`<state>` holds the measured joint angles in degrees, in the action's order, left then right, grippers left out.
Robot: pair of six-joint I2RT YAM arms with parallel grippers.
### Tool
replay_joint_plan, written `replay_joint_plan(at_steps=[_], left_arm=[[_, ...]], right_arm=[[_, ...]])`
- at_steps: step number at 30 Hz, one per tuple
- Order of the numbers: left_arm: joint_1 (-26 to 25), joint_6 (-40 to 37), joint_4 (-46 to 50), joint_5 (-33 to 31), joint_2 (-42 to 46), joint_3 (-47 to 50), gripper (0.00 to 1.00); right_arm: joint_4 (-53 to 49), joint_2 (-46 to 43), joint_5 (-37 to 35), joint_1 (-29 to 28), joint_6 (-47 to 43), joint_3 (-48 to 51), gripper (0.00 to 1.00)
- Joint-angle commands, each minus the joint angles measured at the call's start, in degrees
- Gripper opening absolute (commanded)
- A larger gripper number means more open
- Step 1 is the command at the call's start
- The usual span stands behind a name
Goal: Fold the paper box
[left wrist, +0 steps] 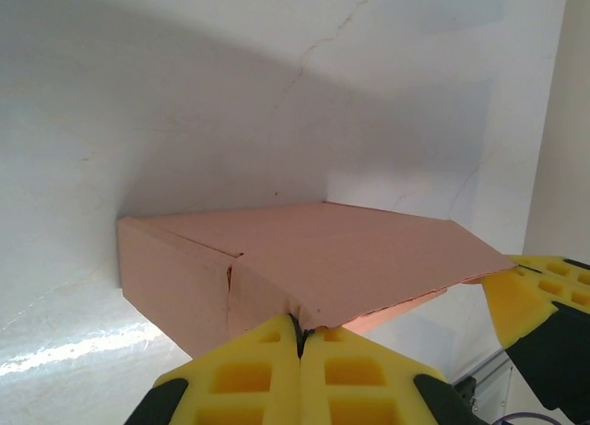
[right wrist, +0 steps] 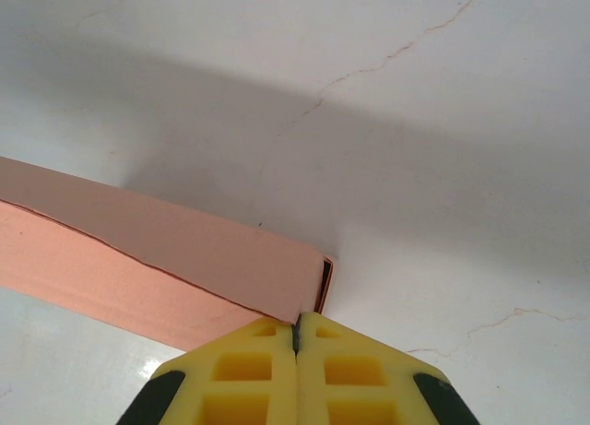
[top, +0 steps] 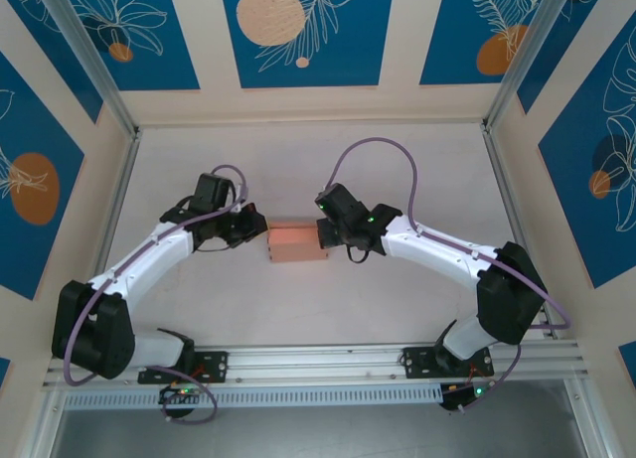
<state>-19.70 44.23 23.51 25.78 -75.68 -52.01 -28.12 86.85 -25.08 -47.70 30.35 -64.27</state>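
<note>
The salmon-pink paper box (top: 295,241) lies flat on the white table between my two grippers. My left gripper (top: 260,226) is at its left end and my right gripper (top: 326,233) at its right end. In the left wrist view the box (left wrist: 304,259) has its lid slightly raised. The left gripper (left wrist: 300,325) is shut, with its yellow tips pressed against the box's near edge. In the right wrist view the right gripper (right wrist: 297,322) is shut, and its tips pinch the near corner of the box's lid.
The white tabletop (top: 298,170) has tall walls on the left, right and far sides. A metal rail (top: 318,359) carrying the arm bases runs along the near edge. The right arm's yellow fingers (left wrist: 539,291) show at the right of the left wrist view.
</note>
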Motion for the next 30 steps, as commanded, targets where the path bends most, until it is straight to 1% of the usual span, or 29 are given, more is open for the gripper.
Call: replay_joint_plan(at_steps=[1,6,11,23,30], left_arm=[[1.1,-0.7,0.4,3.3,1.6,0.1,0.00],[1.3,2.3,-4.5,5.1,1.5,3.5,0.00],[1.6,0.6,-3.0,3.6,1.8,3.8,0.00],[1.8,-13.7,9.8,-4.6,0.2,-0.4,0.00],[1.5,-17.4,11.5,-6.2,-1.1,-0.7,0.00]], right_arm=[[-3.2,1.7,1.8,-0.7,-0.3,1.0,0.00],[-3.2,2.1,2.1,-0.7,-0.2,0.9,0.00],[-3.3,2.2,2.0,-0.7,-0.3,0.7,0.00],[-3.2,2.7,2.1,-0.7,-0.2,0.5,0.00],[-3.4,2.8,2.1,-0.7,-0.1,0.4,0.00]])
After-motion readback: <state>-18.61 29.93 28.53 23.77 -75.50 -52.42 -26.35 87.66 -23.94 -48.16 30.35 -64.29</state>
